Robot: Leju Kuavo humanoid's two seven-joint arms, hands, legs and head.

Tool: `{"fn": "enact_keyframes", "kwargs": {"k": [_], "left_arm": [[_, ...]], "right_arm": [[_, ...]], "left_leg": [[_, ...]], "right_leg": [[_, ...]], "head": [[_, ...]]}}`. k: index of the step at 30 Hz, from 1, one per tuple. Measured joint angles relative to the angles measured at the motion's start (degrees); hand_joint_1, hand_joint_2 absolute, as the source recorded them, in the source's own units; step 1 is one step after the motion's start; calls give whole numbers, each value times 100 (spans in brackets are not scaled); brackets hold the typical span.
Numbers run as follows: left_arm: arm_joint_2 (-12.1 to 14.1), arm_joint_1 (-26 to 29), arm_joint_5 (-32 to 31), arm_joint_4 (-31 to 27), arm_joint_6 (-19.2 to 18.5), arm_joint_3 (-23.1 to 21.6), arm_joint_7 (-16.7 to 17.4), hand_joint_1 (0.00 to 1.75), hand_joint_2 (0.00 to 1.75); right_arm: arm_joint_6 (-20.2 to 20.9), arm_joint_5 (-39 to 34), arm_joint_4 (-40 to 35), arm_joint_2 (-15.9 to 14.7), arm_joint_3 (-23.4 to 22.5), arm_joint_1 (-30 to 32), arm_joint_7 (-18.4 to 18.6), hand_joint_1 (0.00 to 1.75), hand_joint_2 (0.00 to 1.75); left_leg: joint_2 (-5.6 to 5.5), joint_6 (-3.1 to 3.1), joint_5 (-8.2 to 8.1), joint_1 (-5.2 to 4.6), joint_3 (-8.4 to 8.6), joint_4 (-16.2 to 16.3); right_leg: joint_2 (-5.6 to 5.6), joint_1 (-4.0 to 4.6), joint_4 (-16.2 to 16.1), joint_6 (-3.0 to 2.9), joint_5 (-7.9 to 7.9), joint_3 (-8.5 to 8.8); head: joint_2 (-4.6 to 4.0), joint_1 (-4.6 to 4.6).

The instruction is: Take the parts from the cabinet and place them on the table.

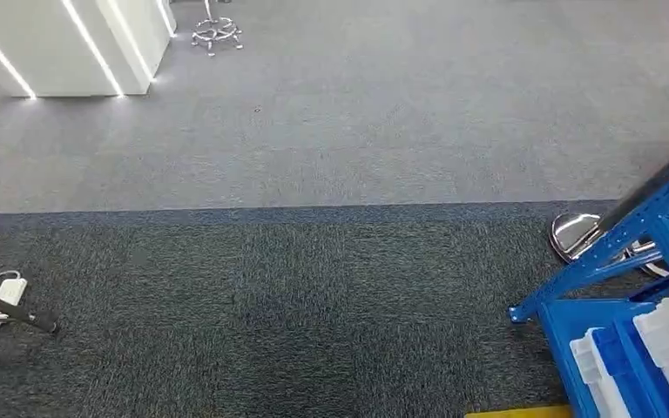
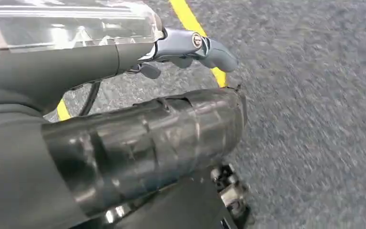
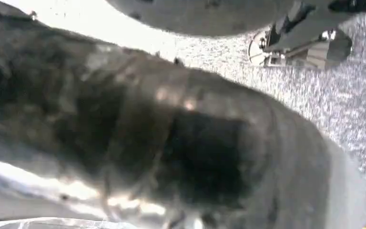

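Cabinet: blue metal rack [image 1: 614, 239] at the right edge of the head view, with blue-and-white bins [image 1: 653, 348] in its lower shelf; the robot faces mostly away from it, toward open floor.
Parts: presumably inside those bins, though none can be made out from here.
Left hand: left hand [image 2: 190, 47] hangs beside the body over the carpet; a grey thumb and one dark fingertip [image 2: 150, 70] show, loosely curled, with nothing seen between the fingers, but whether they are spread or closed I cannot tell.
Right hand: the right wrist view is blurred and taken up by dark body parts, so the state of its fingers cannot be told.
Floor: dark carpet [image 1: 270, 322] underfoot, lighter grey carpet beyond, a yellow line [image 2: 190, 21] just beside the left hand.
Surroundings: chrome stool base [image 1: 575, 233] behind the rack's leg, white lit pillar [image 1: 70, 43] far off, a white adapter and dark rod [image 1: 9, 305] at the left.
Step in hand: likely walking or turning to square up to the rack.
Doing it well: turn right until the bins sit centred in view, stop clear of the rack's leg, and keep both arms low until the body is steady.
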Motion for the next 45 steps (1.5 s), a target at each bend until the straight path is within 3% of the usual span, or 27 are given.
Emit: {"fn": "enact_keyframes", "kwargs": {"k": [2, 4, 7, 8, 9, 13, 14, 15, 16, 18, 19, 21, 22, 23, 24, 25, 28, 29, 31, 32, 34, 36, 38, 39, 40, 44, 45], "left_arm": [[0, 21, 9, 0, -9, 0, 0, 0, 0], [0, 40, 15, 0, -11, 0, 0, 0, 0], [4, 41, 28, 0, -11, 2, 0, 0, 0], [4, 35, 26, 0, -13, 2, 0, 0, 0], [4, 40, 28, 0, -15, 4, 2, 0, 0], [7, 21, 44, -2, -15, 4, 4, 0, 0], [2, 24, 46, 0, -13, 7, 13, 0, 0], [7, 22, 44, -2, -13, 7, 17, 0, 0], [7, 29, 44, -2, -11, 7, 20, 0, 0], [7, 60, 48, -2, -11, 13, 35, 0, 0], [11, 66, 48, -2, -11, 20, 42, 0, 0], [13, 59, 48, -2, -13, 22, 46, 0, 0], [13, 51, 50, -2, -13, 22, 46, 0, 0], [11, 47, 52, 0, -13, 22, 44, 0, 0], [11, 48, 55, -2, -13, 24, 44, 0, 0], [13, 44, 57, 0, -13, 26, 42, 0, 0], [13, 16, 59, -2, -11, 31, 35, 0, 0], [13, 10, 61, -2, -11, 31, 33, 0, 0], [17, 10, 59, -2, -9, 35, 28, 0, 0], [17, 24, 59, -2, -9, 35, 28, 0, 0], [17, 44, 59, -2, -9, 46, 33, 0, 0], [20, 66, 59, -2, -9, 52, 37, 0, 0], [28, 57, 59, -2, -7, 61, 42, 0, 0], [31, 62, 61, 0, -7, 68, 42, 0, 0], [33, 65, 61, -2, -7, 81, 44, 0, 0], [33, 37, 63, -2, -7, 85, 50, 0, 0], [28, 30, 50, -2, -11, 85, 50, 0, 0]], "right_arm": [[0, -13, 0, 0, 0, -14, 2, 0, 0], [0, -15, 0, 0, -2, -8, 2, 0, 0], [0, -20, 2, 0, -4, -4, 2, 0, 0], [0, -20, 2, 2, -4, -6, 2, 0, 0], [0, -17, 2, 2, -4, -4, 4, 0, 0], [-2, 0, 2, 2, -4, 20, 9, 0, 0], [-4, 2, 2, 0, -4, 21, 0, 0, 0], [-4, 7, 2, 2, -4, 18, -9, 0, 0], [-4, 7, 2, 2, -4, 13, -18, 0, 0], [-4, 7, 0, 2, -4, 4, -46, 0, 0], [-4, 7, 2, 0, -4, 6, -55, 0, 0], [-4, 7, 2, 0, -6, 21, -59, 0, 0], [-4, 9, 2, 0, -7, 28, -59, 0, 0], [-4, 15, 0, 0, -7, 26, -59, 0, 0], [-4, 24, 0, 0, -7, 15, -59, 0, 0], [-4, 26, 0, 0, -7, 1, -59, 0, 0], [-4, 26, 2, 0, -7, 17, -55, 0, 0], [-4, 26, 2, 0, -7, 19, -48, 0, 0], [-7, 31, 0, 2, -9, 12, -26, 0, 0], [-15, 31, 0, 0, -9, -2, -17, 0, 0], [-26, 33, 0, 2, -11, 0, -7, 0, 0], [-31, 33, 0, 2, -31, 16, -4, 0, 0], [-33, 35, 0, 2, -37, 14, -4, 0, 0], [-33, 39, 0, 2, -37, 15, -4, 0, 0], [-33, 44, 0, 2, -37, -1, -4, 0, 0], [-44, 46, 0, 2, -44, 40, -4, 0, 0], [-46, 46, 0, -2, -46, 40, -4, 0, 0]], "left_leg": [[-122, -19, -406, 15, -392, 839], [-156, -24, -504, 16, -645, 1335], [-208, 30, 175, 22, -291, 408], [-340, 46, 423, 31, -86, -73], [-625, 61, 351, 41, -6, -254], [-474, 144, 417, -3, 5, -318], [-390, 222, 472, 34, 14, -395], [-330, 251, 485, 25, 18, -420], [-268, 290, 487, 16, 14, -421], [-95, 306, 476, -9, 4, -417], [-4, 312, 470, -17, 1, -414], [127, 305, 453, -22, 9, -406], [189, 299, 437, -25, 27, -404], [253, 281, 418, -27, 54, -400], [301, 259, 403, -36, 77, -400], [354, 218, 379, -81, 87, -376], [490, 156, 380, -74, 123, -415], [557, 111, 352, -99, 132, -412], [57, 54, 48, -32, -14, -30], [-76, 30, -201, -10, -213, 415], [-161, 2, -526, 3, -618, 1275], [-165, -9, -287, 19, -640, 1250], [-246, 10, 280, 39, -243, 328], [-488, 23, 466, 60, -40, -164], [-663, 21, 362, 62, -5, -296], [-471, 120, 431, 53, 5, -333], [-368, 179, 474, 75, 16, -380]], "right_leg": [[104, 9, 2, -33, 5, -12], [235, 14, 15, -33, 4, -11], [491, 11, 62, -22, -3, -11], [562, 4, 84, -3, -16, -14], [606, 8, 96, 21, -23, -29], [793, -11, 69, 183, 29, -91], [706, -13, 115, 198, -7, -96], [407, 5, 246, 219, -126, -145], [234, 7, 580, 235, -364, -304], [138, -10, 1497, 269, -805, -728], [128, -20, 1793, 281, -872, -865], [100, -23, 1548, 282, -611, -733], [48, -17, 1080, 263, -353, -476], [-95, -3, 486, 226, -93, -150], [-372, 40, 89, 177, -82, 34], [-422, 86, 59, 126, -70, 37], [-222, 97, 73, 73, -58, -14], [-148, 36, 11, 21, -16, 24], [-40, 7, -20, -31, 22, 14], [22, 5, -19, -52, 34, -1], [166, 7, -9, -60, 40, -17], [332, 5, 15, -59, 39, -8], [498, -4, 64, -35, 23, -11], [560, -13, 93, -9, 7, -31], [611, 21, 143, 36, -4, -67], [828, -9, 102, 196, 66, -143], [609, -29, 191, 201, 1, -151]], "head": [[0, 2], [0, 2], [0, 2], [0, 2], [0, 4], [0, 4], [0, 2], [0, 18], [0, 11], [0, 11], [0, 13], [0, 13], [0, 15], [0, 13], [0, 13], [0, 9], [0, 11], [0, 9], [0, -11], [0, -9], [0, -9], [0, -11], [0, -11], [0, -9], [0, -11], [0, -7], [0, -7]]}}
